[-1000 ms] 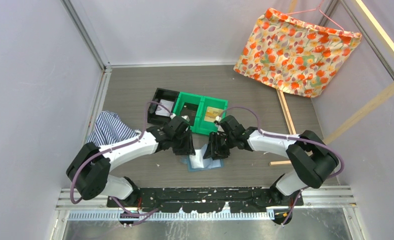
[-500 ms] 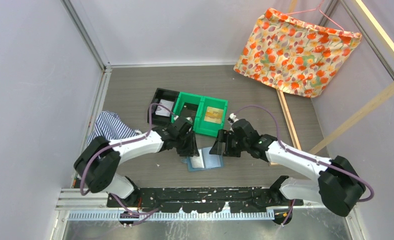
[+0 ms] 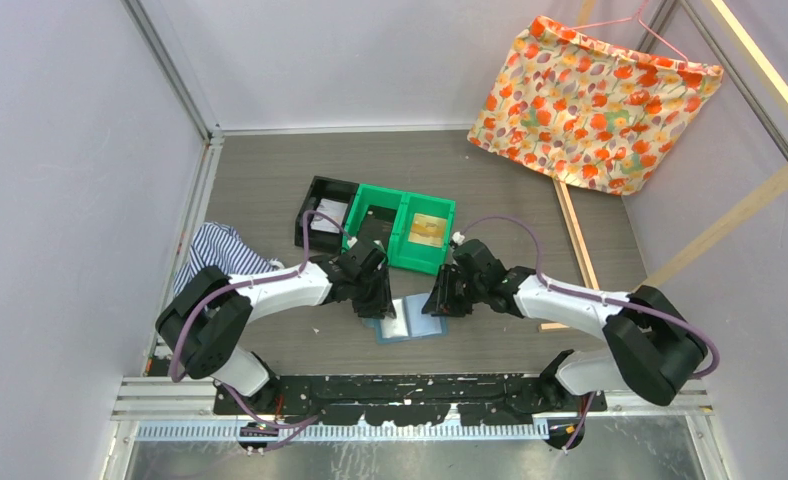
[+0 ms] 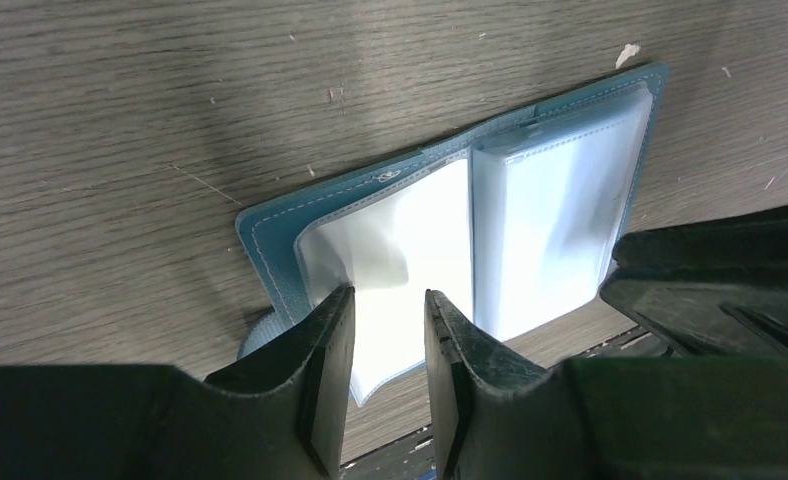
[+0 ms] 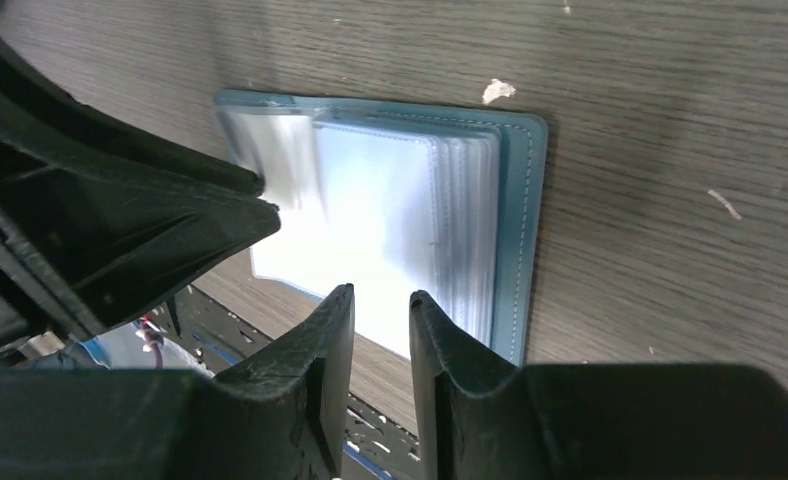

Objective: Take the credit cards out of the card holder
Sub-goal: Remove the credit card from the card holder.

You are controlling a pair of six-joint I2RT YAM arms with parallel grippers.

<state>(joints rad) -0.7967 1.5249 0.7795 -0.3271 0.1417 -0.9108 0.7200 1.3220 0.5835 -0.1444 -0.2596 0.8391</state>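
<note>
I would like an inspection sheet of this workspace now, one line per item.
Surface: wood-grain table, pale specks.
Job's things: card holder open flat, clear sleeves up; credit cards not told apart.
Clutter: green bins, black tray, striped cloth.
Claws: left claw and right claw low over the sleeves, jaws narrowly apart; contact unclear.
Cables: purple cable looped above each arm.
Surroundings: floral cloth hanging, wooden frame, pale walls.
</note>
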